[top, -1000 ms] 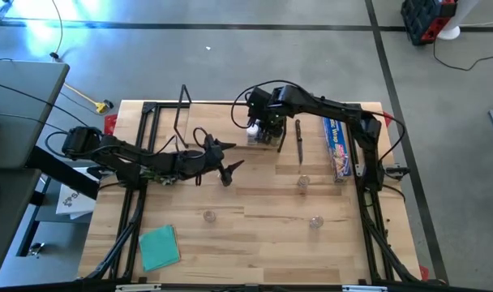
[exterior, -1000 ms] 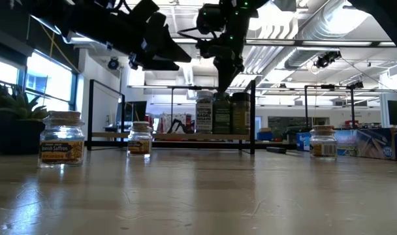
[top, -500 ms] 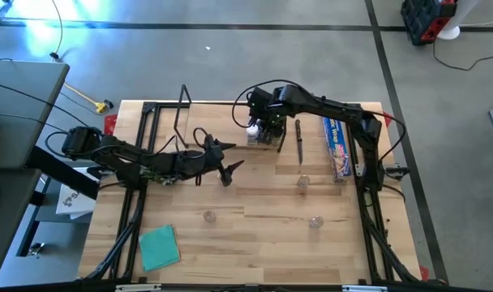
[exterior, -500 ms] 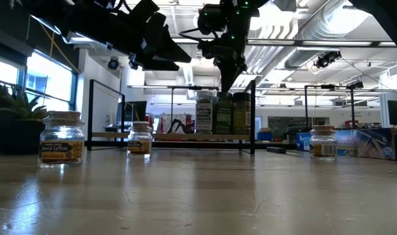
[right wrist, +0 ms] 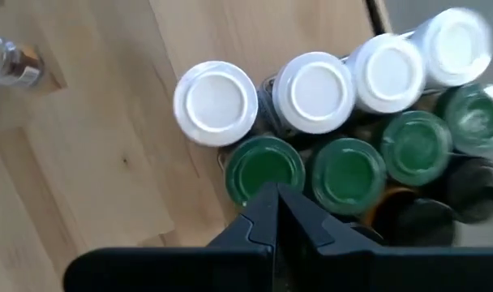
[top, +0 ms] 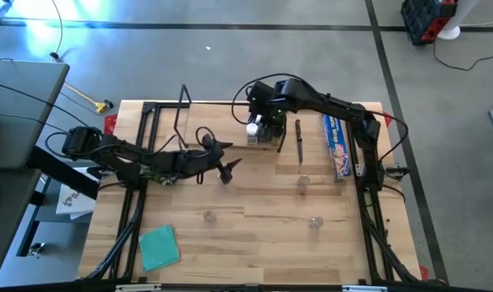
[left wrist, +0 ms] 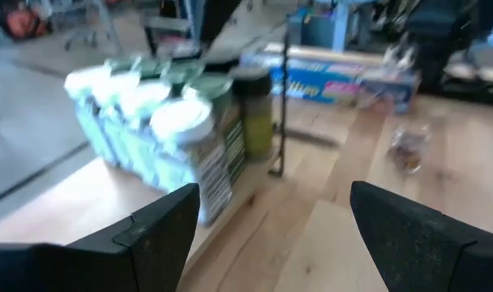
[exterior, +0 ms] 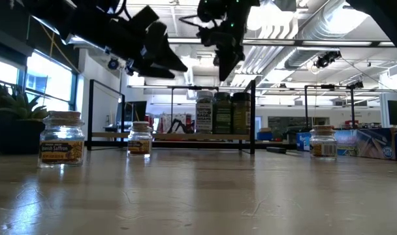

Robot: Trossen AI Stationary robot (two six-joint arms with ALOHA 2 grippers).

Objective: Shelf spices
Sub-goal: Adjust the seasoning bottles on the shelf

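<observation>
Several spice jars (top: 263,134) with white, green and dark lids stand bunched on the shelf (exterior: 179,136), next to its right wire frame (top: 297,139). My right gripper (right wrist: 277,212) hangs shut just above the green-lidded jars (right wrist: 267,166) and touches none; the low view shows it (exterior: 228,65) clear over the row (exterior: 221,112). My left gripper (left wrist: 271,235) stands open and nearly level to the left of the cluster (left wrist: 173,122), with nothing between its fingers. Three loose jars (top: 303,182) (top: 315,221) (top: 208,216) stand upright on the table.
A long blue wrap box (top: 337,146) lies along the right edge to the right of the shelf's right end. A teal cloth (top: 159,246) lies at the near left. The shelf's left wire frame (top: 182,109) stands upright, and bare shelf board lies between it and the jars.
My right gripper has risen straight up from the jar cluster, staying shut and pointing down. The jars on the shelf have kept their places.
</observation>
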